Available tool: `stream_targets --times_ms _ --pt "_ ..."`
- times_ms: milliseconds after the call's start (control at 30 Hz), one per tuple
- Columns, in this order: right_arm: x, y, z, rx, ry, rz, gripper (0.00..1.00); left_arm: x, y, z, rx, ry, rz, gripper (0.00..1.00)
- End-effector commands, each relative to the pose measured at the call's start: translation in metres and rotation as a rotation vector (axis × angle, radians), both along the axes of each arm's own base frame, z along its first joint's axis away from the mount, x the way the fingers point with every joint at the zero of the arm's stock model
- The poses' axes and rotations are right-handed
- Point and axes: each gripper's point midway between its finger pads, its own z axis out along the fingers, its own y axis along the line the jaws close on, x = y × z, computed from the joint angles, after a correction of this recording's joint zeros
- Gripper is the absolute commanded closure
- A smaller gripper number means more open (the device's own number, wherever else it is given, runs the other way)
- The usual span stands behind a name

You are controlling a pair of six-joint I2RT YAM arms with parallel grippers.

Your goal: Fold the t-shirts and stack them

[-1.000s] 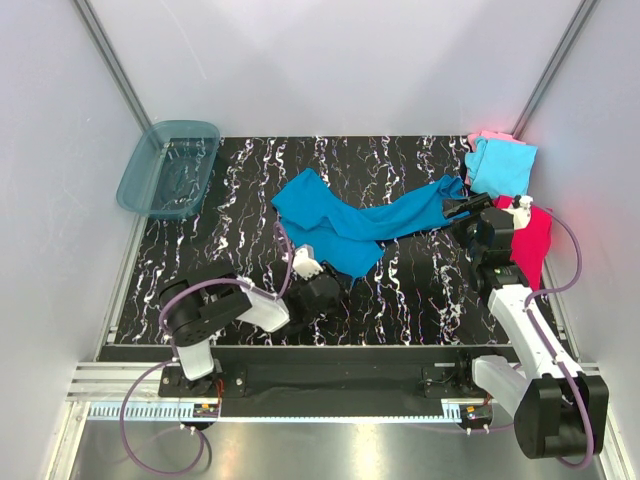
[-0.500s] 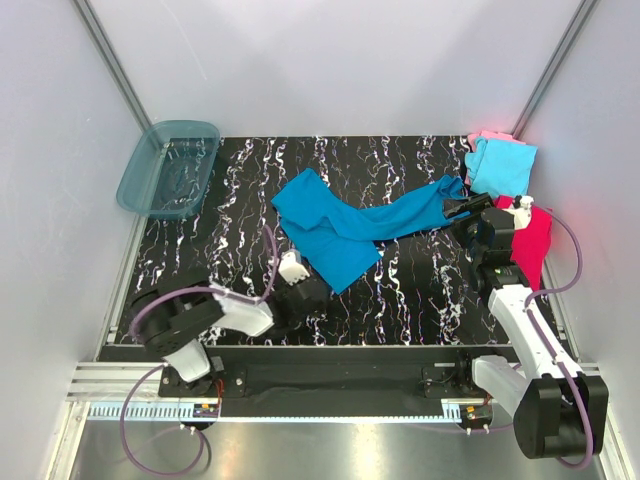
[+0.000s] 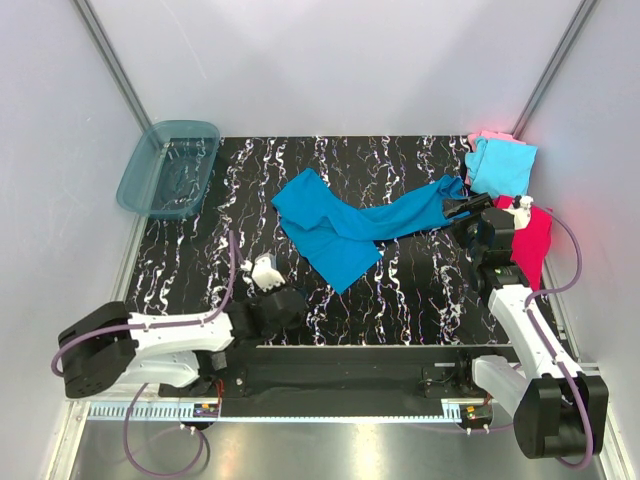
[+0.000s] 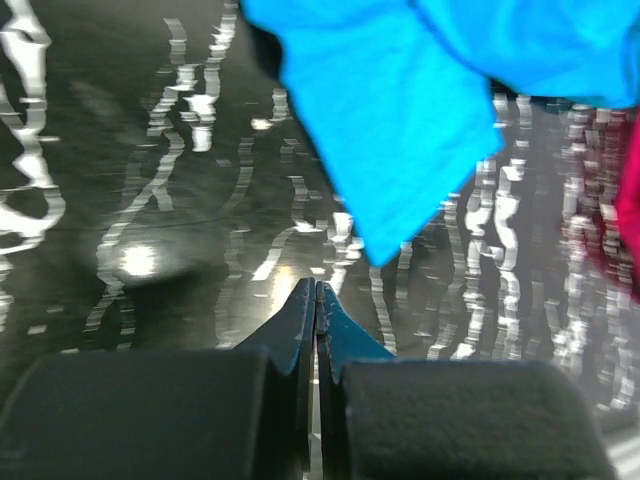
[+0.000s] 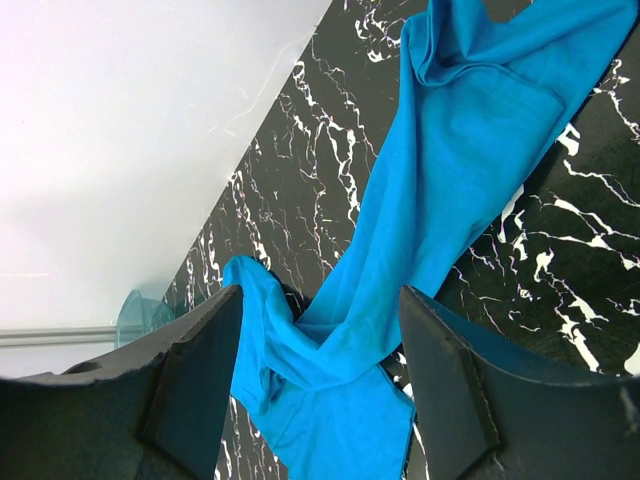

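One change: left tool (image 4: 316, 290) backed off teal-blue shirt (image 3: 335, 228), clamped closed; right tool (image 5: 320, 300) wide, unmoved.

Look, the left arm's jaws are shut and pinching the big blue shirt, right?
Not quite. The left arm's jaws are shut, but they are pinching nothing. The big blue shirt lies on the table just ahead of them, with bare table between its corner and their tips. The left wrist view shows that gap.

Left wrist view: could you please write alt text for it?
The left gripper, shut and empty, sits just short of a corner of the teal-blue t-shirt on the black marbled table. A magenta-red t-shirt shows at right.
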Motion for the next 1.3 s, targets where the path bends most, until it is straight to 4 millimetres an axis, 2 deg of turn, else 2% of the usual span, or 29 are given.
stream_targets --times_ms 0,33,67,100,167,333,633,800,900,1033,1067,1267 --pt "0.003 0.001 0.010 0.018 -0.040 0.005 0.29 0.001 0.016 -0.016 0.105 0.005 0.032 0.98" --pt "0.003 0.001 0.012 0.018 -0.045 0.005 0.29 0.001 0.013 -0.018 0.108 0.010 0.030 0.90" --pt "0.002 0.001 0.013 0.015 -0.048 0.005 0.29 0.003 0.007 -0.017 0.100 0.013 0.027 0.75" --pt "0.002 0.000 0.013 0.013 -0.048 0.004 0.29 0.004 0.002 -0.023 0.111 0.020 0.021 0.66" --pt "0.001 0.000 0.016 0.005 -0.053 0.001 0.29 0.004 -0.006 -0.034 0.126 0.041 0.006 0.53" --pt "0.001 -0.002 0.016 -0.002 -0.050 -0.005 0.29 0.005 -0.023 -0.046 0.111 0.063 -0.022 0.44" --pt "0.003 -0.001 0.012 0.005 -0.046 -0.002 0.29 0.008 -0.053 -0.070 0.105 0.100 -0.072 0.41" --pt "0.002 -0.002 0.014 0.004 -0.049 -0.005 0.29 0.011 -0.069 -0.088 0.126 0.129 -0.104 0.42" --pt "0.002 -0.002 0.013 0.006 -0.047 -0.004 0.29 0.012 -0.078 -0.094 0.117 0.145 -0.121 0.46" --pt "0.002 -0.003 0.015 0.006 -0.052 -0.007 0.29 0.011 -0.077 -0.100 0.106 0.158 -0.128 0.92" --pt "0.002 -0.003 0.015 0.006 -0.052 -0.007 0.29 0.011 -0.075 -0.100 0.104 0.159 -0.127 1.00" --pt "0.002 -0.001 0.015 0.013 -0.052 0.001 0.29 0.010 -0.063 -0.096 0.106 0.146 -0.104 1.00"
